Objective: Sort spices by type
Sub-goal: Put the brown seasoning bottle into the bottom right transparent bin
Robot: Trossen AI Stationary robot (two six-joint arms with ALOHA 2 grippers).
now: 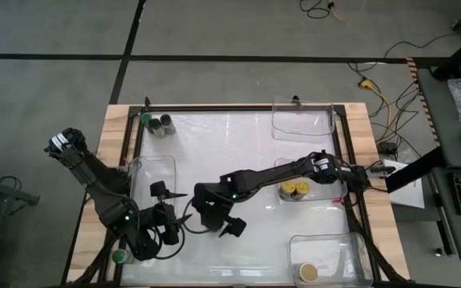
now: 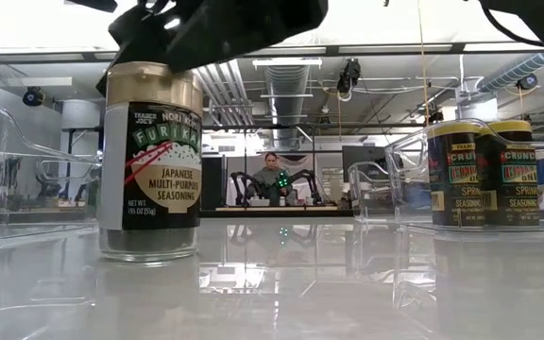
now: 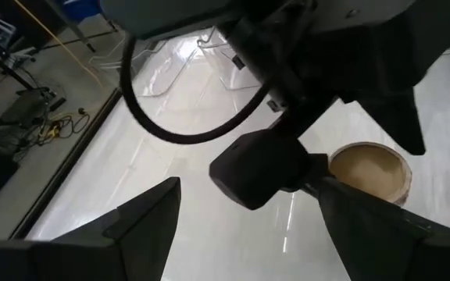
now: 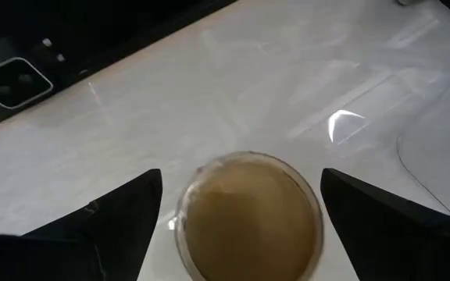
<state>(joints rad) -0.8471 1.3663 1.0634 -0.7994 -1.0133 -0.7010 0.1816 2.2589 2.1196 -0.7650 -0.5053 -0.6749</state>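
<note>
A spice jar with a tan lid [image 4: 248, 215] stands upright on the table near its middle; the low view shows its label [image 2: 149, 161]. My right gripper [image 4: 241, 226] hovers over it, open, with one finger on either side of the lid and a gap to each. In the high view this gripper [image 1: 214, 220] hides the jar. My left gripper [image 3: 248, 234] is open just to the left [image 1: 173, 210], pointing at the right gripper, with the tan lid [image 3: 369, 172] visible beyond. It holds nothing.
Two yellow-lidded jars [image 1: 292, 190] stand in a clear bin on the right, and another tan-lidded jar [image 1: 308, 272] in the near-right bin [image 1: 350, 244]. Green and black jars [image 1: 157, 124] stand at the far left and a green one [image 1: 119, 256] near left. Other bins: far right [image 1: 302, 128], left [image 1: 154, 164].
</note>
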